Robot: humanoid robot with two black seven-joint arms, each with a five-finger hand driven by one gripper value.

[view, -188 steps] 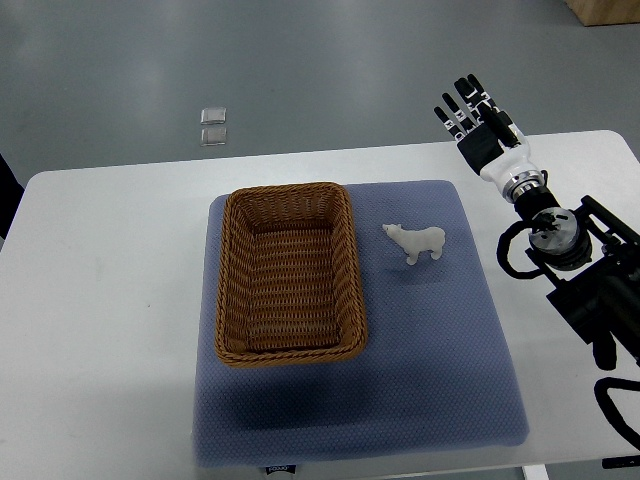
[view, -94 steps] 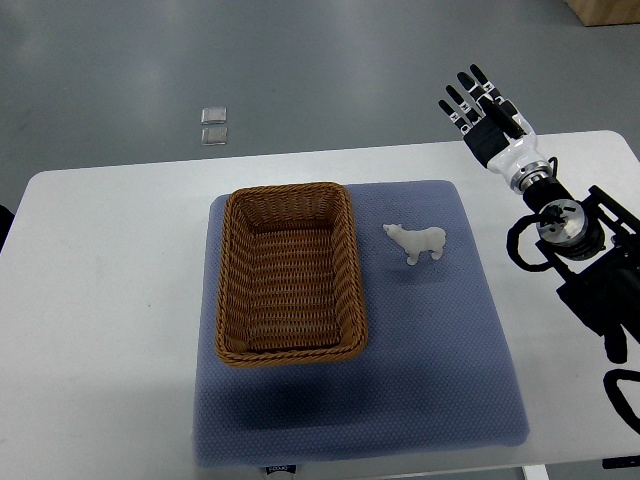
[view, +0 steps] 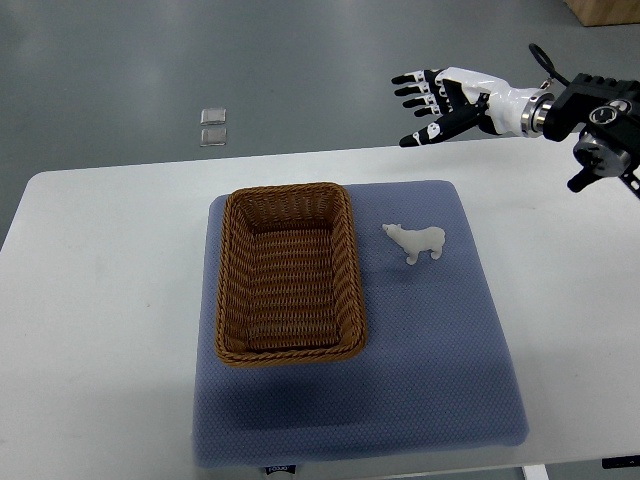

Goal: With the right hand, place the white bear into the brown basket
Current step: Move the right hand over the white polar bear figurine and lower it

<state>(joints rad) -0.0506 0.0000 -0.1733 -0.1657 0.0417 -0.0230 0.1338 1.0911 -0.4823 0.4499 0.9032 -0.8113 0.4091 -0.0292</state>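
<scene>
top view showed the right hand (view: 440,100) had turned and moved left at the table's (view: 100,250) far edge, fingers spread and holding nothing. the white bear (view: 417,241) stood untouched on the blue mat (view: 420,360), just right of the brown basket (view: 288,271). the reach had likely only begun.
</scene>
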